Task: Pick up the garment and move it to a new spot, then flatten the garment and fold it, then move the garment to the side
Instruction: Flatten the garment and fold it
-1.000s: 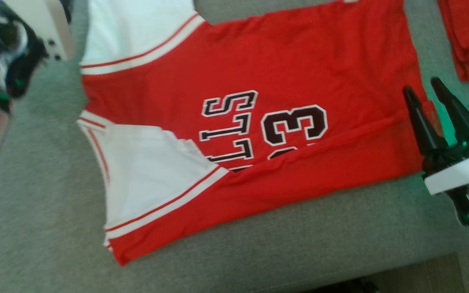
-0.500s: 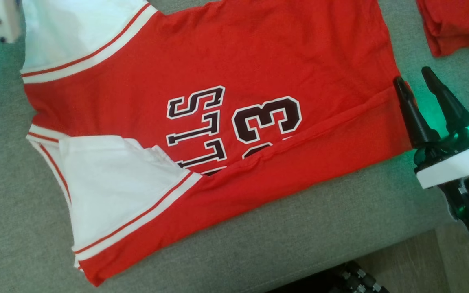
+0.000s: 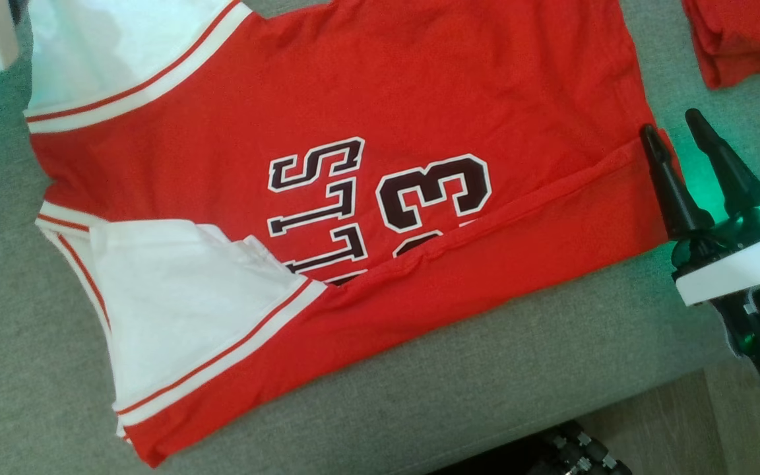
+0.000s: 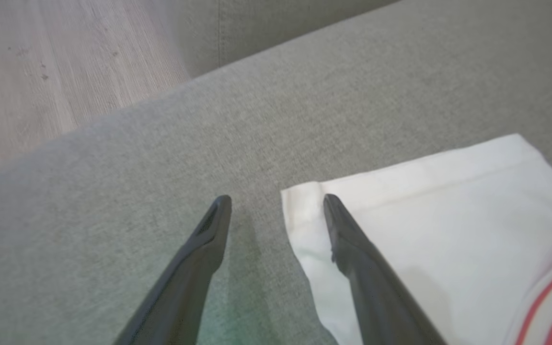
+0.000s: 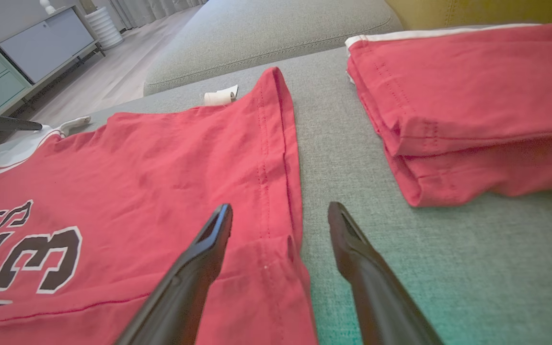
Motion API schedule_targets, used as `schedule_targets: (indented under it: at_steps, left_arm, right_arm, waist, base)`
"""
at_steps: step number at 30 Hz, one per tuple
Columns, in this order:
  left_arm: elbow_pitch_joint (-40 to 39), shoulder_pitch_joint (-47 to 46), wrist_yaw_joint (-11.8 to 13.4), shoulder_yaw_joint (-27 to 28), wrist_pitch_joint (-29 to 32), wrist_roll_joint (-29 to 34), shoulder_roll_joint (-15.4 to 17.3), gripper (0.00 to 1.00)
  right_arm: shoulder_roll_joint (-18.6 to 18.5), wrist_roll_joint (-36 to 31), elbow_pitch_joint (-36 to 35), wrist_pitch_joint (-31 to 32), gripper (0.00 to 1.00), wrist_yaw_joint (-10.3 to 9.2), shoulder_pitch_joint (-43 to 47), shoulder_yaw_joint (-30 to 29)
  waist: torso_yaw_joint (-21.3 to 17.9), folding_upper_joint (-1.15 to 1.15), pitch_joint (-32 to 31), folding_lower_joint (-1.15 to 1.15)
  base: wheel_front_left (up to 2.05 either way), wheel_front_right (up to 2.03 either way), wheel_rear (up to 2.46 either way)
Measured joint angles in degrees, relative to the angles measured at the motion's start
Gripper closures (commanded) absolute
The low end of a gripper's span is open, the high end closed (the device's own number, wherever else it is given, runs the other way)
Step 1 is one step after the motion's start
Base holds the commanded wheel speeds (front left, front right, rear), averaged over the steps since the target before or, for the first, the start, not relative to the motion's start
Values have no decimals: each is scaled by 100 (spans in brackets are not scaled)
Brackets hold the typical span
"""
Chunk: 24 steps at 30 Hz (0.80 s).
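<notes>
The red jersey (image 3: 419,99) lies spread on a grey sofa seat (image 3: 485,382), its dark lettering and the number 3 facing up. Its near long edge is folded over itself, covering part of the print. The right pincer (image 5: 280,207) is spread wide at the jersey's hem end, one finger over the red cloth and the other over bare grey fabric; whether either touches cannot be told. The left pincer (image 4: 276,199) also gapes wide, at the corner of a white sleeve (image 4: 448,215), with one finger above the sleeve and the other above the seat. A folded red garment (image 5: 472,96) sits near the hem, apart from it. Wooden floor (image 4: 41,72) shows beyond the seat's edge.
</notes>
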Motion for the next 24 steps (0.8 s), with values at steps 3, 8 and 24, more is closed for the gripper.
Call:
schedule_targets:
  at_steps: [3,8,24]
  left_arm:
    - [-52,124,1,-59,119,-16,15,23]
    - [-183,151,7,-71,187,-56,47,100]
    - [-259,171,-59,-98,-528,53,-1,100]
  right_arm:
    - [0,0,-11,0,0,0,-13,9]
    - [-1,0,-11,0,0,0,-13,14]
    - [-18,71,170,398,0,0,-473,100]
  waist:
    - [-21,0,15,0]
    - [-34,0,25,0]
    - [33,0,-162,0]
  base:
    - [0,0,0]
    - [0,0,0]
    - [0,0,0]
